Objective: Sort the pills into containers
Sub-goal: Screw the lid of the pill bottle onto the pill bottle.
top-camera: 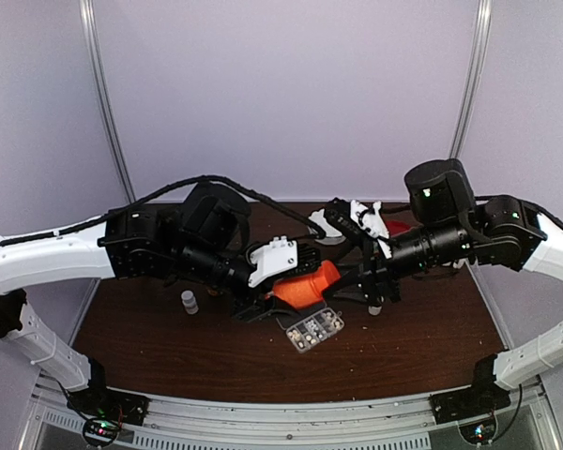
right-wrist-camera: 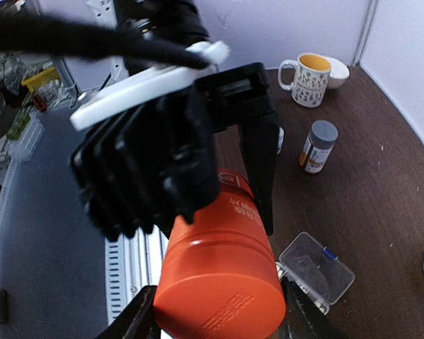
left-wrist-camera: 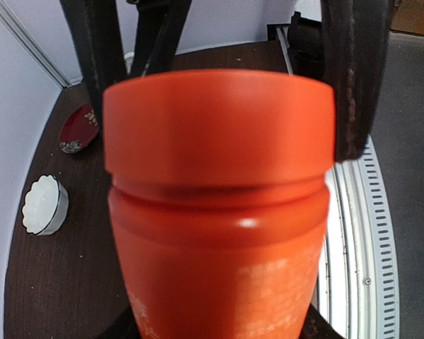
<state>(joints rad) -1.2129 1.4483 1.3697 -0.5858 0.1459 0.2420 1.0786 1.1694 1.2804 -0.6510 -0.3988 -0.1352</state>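
Well inside table [top-camera: 169, 356] edges, left pincer [top-camera: 270, 302] and right pincer [right-wrist-camera: 218, 318] clamp the orange bottle [left-wrist-camera: 219, 212].

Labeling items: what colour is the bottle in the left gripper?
Orange; the bottle shows best in the left wrist view.

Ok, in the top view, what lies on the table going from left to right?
Small white bottle → clear organizer box → red dish. The held orange bottle overlaps the box, so I leave it out.
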